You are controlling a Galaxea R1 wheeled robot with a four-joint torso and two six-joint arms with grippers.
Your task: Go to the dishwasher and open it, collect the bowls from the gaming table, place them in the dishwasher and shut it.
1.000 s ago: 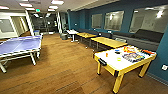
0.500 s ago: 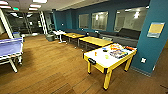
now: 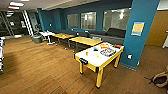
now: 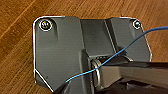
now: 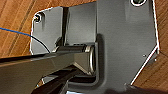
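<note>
The gaming table [image 3: 93,60], white-topped with a yellow edge and yellow legs, stands a little right of the middle in the head view, a few steps ahead on the wood floor. Small items lie on its top: a dark blue bowl-like one [image 3: 95,49], a yellow-green one [image 3: 97,55], an orange one [image 3: 86,53] and a colourful patch [image 3: 107,52]. They are too small to tell apart surely. The dishwasher is out of view. Both wrist views look down past the robot's dark plates at wood floor [image 4: 15,50].
A teal pillar [image 3: 140,32] rises just behind the gaming table. Yellow-wood tables [image 3: 85,40] and grey sofas [image 3: 112,35] line the far wall. A brown bag [image 3: 160,79] lies on the floor at right. A blue table edge [image 3: 1,55] shows at far left.
The whole head picture has shifted: the camera has turned. The gaming table now sits nearer the middle, and the blue table has slid off to the left.
</note>
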